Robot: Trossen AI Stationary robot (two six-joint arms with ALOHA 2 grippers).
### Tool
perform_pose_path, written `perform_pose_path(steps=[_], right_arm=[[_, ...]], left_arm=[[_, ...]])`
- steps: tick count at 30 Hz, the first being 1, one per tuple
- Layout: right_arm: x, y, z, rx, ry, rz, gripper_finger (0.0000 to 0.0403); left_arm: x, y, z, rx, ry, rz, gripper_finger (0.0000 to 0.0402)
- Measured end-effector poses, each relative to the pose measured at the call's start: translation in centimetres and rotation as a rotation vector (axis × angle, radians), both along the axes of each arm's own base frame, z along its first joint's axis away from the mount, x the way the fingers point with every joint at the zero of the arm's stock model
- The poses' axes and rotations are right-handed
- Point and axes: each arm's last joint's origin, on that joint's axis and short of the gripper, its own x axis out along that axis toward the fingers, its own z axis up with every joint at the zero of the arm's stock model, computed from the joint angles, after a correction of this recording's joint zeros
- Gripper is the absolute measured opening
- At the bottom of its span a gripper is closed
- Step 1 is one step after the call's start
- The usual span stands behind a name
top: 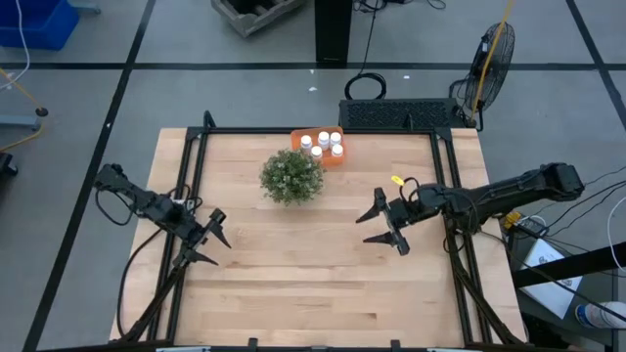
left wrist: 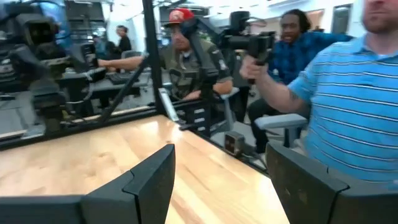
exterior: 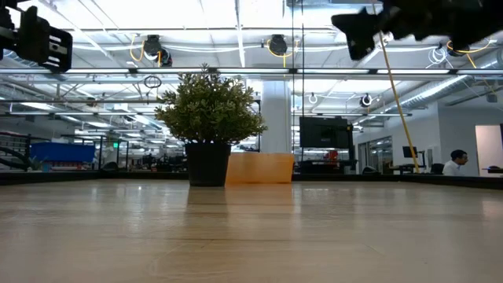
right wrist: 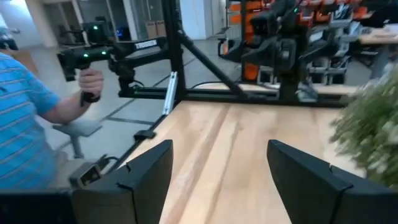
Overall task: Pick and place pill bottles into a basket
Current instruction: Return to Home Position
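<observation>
At table's (top: 293,279) far edge: pill bottles (top: 324,146) (five, seemingly) in basket (top: 296,135), well apart from spread-fingered right gripper (top: 383,227); left gripper (top: 207,240) also spread.

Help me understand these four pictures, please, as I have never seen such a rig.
This is a robot with two dark arms working at a wooden table. One picture looks straight down from above, one looks level across the tabletop, and two come from cameras on the arms' wrists. Each arm ends in a two-fingered tool. The left tool and the right tool both hang open above the table, holding nothing. On the table stand a potted plant and, just behind it at the far edge, an orange basket with five white pill bottles inside. The wrist pictures also show people beside the table.
</observation>
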Motion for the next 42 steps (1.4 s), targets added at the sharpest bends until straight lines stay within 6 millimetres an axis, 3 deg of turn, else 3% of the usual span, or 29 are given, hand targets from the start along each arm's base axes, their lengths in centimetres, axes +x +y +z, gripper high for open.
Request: perform_pose_path(steps=[11,17,22,42], right_arm=[[-4.2,4.0,-5.5,0.043,-0.079,-0.033,0.0251],[-6.0,4.4,-6.7,0.035,-0.12,-0.042,0.0251],[-6.8,3.9,-7.0,0.048,-0.139,-0.044,0.0252],[-9.4,2.6,-5.0,0.087,-0.233,-0.046,0.0252]], left_arm=[[0.1,0.1,-0.2,0.016,0.016,0.04,0.0255],[0.1,0.1,-0.2,0.013,0.019,0.044,0.0255],[0.1,0.1,-0.2,0.012,0.02,0.044,0.0255],[0.1,0.1,-0.2,0.012,0.02,0.046,0.0255]])
